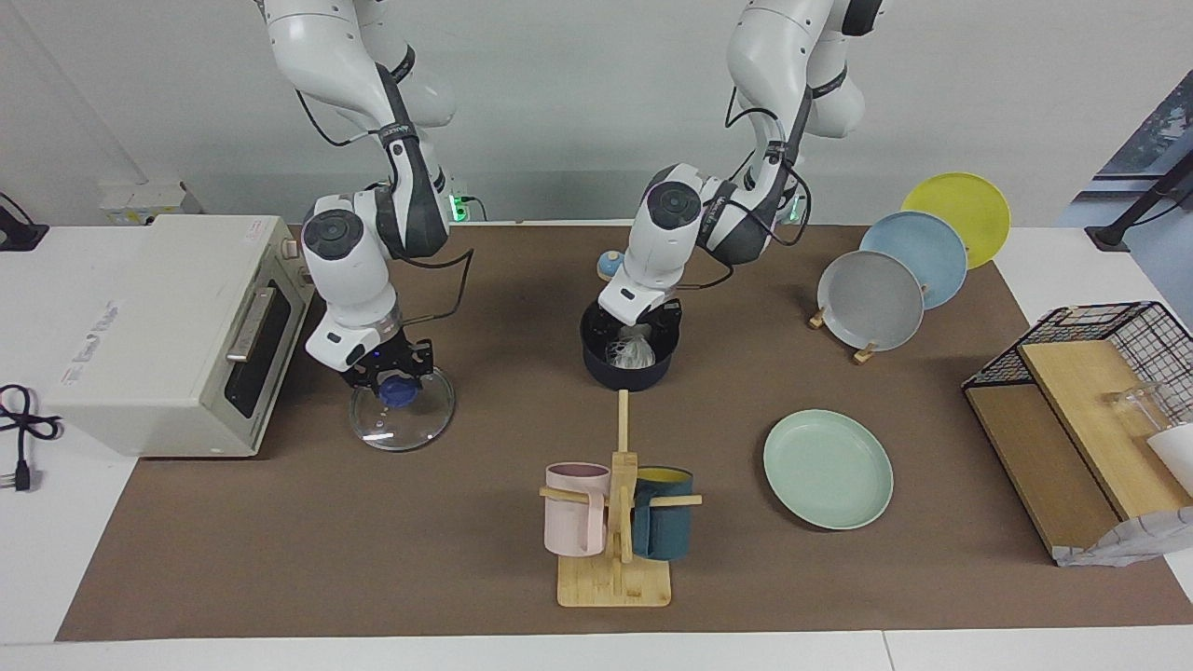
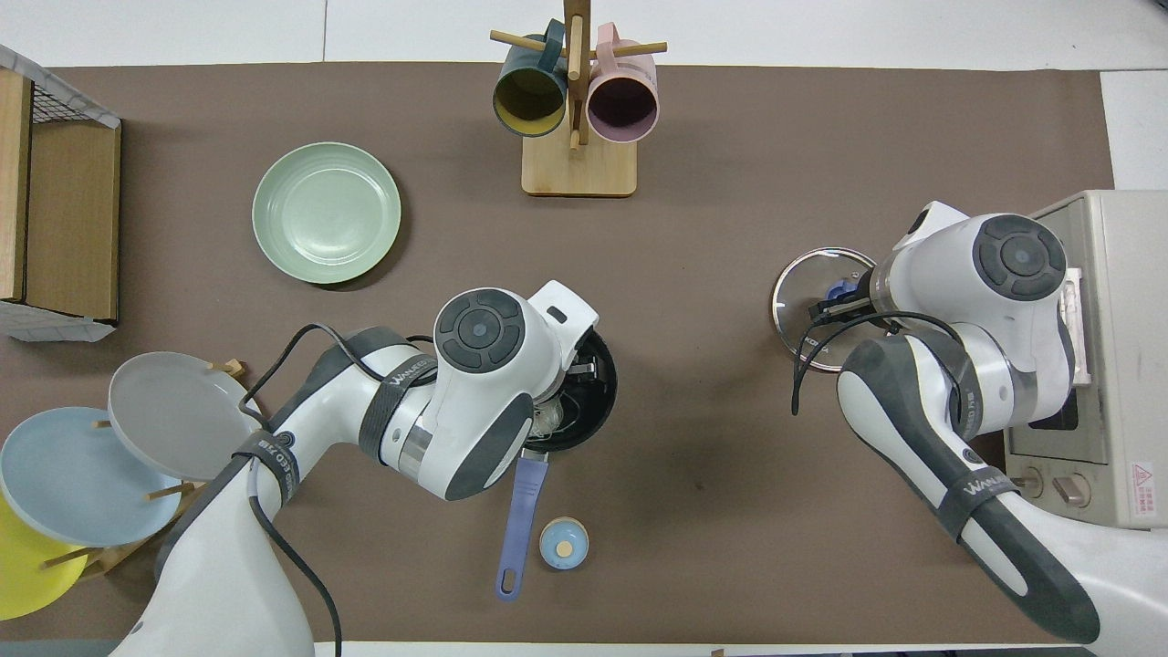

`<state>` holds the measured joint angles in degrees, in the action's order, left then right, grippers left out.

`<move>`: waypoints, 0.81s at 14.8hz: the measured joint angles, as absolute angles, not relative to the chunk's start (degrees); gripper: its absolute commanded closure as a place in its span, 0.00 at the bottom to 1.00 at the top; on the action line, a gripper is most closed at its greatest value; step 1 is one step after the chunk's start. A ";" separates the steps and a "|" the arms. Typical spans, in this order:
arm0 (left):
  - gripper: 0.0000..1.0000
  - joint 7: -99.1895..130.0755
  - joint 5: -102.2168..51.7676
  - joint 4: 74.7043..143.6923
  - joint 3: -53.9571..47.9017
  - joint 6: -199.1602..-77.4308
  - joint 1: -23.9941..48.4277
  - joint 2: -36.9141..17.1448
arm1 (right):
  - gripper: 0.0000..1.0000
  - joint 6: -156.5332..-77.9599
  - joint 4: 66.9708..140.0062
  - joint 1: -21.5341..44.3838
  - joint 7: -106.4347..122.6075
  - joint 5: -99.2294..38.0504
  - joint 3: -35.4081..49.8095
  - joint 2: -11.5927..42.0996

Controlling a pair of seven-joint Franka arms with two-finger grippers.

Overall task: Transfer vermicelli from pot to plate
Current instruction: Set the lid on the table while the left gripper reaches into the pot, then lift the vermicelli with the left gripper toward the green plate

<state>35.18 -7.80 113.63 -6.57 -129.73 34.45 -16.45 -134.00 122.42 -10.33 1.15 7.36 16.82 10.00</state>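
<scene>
The dark navy pot (image 1: 626, 375) stands mid-table, nearer to the robots than the mug rack; its blue handle (image 2: 520, 520) points toward the robots. The whitish vermicelli (image 1: 632, 352) lies inside the pot, partly covered in the overhead view (image 2: 547, 422). My left gripper (image 1: 637, 334) is lowered into the pot, right at the vermicelli. The mint-green plate (image 1: 828, 469) lies bare toward the left arm's end, also in the overhead view (image 2: 326, 212). My right gripper (image 1: 396, 382) is at the blue knob of a glass lid (image 1: 401, 424) that lies on the table beside the oven.
A toaster oven (image 1: 158, 331) stands at the right arm's end. A wooden mug rack (image 1: 615, 522) holds a pink and a teal mug. Grey, blue and yellow plates stand in a rack (image 1: 871, 298). A wire-and-wood shelf (image 1: 1090, 410) and a small blue round object (image 2: 563, 543) are also there.
</scene>
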 measured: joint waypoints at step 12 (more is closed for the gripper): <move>1.00 34.28 -7.55 110.20 -5.71 -125.21 34.74 -16.44 | 0.00 -94.80 96.05 -10.27 1.14 5.89 15.39 4.96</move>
